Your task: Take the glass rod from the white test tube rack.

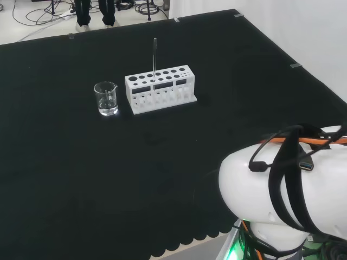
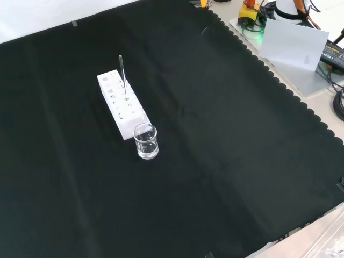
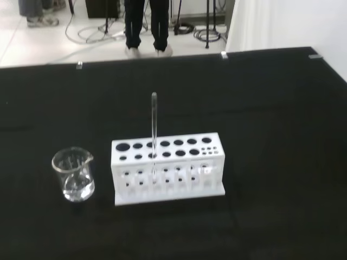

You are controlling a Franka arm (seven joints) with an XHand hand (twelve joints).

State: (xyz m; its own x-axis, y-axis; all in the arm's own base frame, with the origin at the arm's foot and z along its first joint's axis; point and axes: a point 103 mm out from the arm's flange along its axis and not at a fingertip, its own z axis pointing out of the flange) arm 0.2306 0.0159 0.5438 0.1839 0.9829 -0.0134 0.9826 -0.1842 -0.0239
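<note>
The glass rod (image 1: 154, 57) stood upright in the white test tube rack (image 1: 160, 89), upper centre of the head view. Thin, stiff, slick, breakable; best pinched near its top. The hand's state: cannot tell.

Glass rod (image 1: 154, 57) stands in the rack (image 1: 160, 89) (beaker (image 1: 106, 98) left, head view).

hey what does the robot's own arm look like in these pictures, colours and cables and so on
In the head view the arm is a big, rounded, glossy white link. A black strap loops over it, an orange cable runs along its top, and a thin black cable ends in a small plug. Green light glows at its base.
</note>
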